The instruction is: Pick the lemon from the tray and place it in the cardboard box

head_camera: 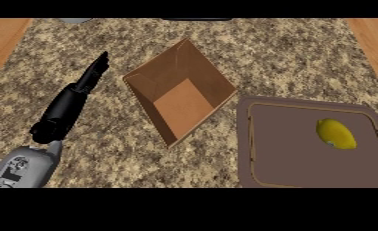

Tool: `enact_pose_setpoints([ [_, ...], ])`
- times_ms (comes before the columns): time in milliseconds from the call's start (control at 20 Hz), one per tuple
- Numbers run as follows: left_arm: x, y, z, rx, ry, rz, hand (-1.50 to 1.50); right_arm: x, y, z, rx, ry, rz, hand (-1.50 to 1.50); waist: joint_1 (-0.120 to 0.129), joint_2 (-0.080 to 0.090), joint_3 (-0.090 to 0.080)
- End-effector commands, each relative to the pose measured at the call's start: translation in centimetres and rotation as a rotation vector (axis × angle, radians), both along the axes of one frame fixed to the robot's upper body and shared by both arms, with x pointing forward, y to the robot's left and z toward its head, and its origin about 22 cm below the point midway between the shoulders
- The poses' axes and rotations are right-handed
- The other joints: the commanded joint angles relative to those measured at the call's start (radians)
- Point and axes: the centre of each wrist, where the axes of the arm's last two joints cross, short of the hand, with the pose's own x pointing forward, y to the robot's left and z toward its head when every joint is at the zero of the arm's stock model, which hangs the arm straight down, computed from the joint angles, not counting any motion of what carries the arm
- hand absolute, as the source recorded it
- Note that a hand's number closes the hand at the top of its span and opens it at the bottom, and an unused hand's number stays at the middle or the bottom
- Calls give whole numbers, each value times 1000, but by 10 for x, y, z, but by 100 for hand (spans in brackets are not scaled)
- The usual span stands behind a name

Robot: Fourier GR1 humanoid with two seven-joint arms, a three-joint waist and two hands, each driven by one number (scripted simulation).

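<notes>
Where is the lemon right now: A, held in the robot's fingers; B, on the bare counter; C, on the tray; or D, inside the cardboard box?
C: the lemon lies on the tray, to the right of the cardboard box, and the left hand, far off at the view's left, holds nothing.

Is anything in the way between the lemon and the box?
Nothing visible: the lemon lies on the tray, and only the tray's rim and counter separate it from the open box.
</notes>
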Motion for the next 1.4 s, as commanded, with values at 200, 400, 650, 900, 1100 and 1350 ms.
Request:
enact_pose_setpoints([
  [200,4,-10,5,3,-13,-25,0,-10,-6,23,-286,-101,261,-150,8,-2,-2],
  [400,6,-5,4,-11,10,-23,0,-17,2,21,-586,-75,303,-150,6,-3,-3],
  [650,21,20,13,7,19,23,0,-25,24,10,-785,-116,402,-150,-29,-11,-6],
  [900,-1,1,3,-3,32,7,0,-35,51,11,-970,-168,362,-150,-26,-17,-7],
  [1100,-7,13,5,7,17,23,0,-56,42,-11,-1035,-118,354,-150,-39,-20,-7],
  [1350,-18,15,17,8,-1,11,0,-62,47,-26,-1086,-74,311,-150,-25,-18,-7],
])
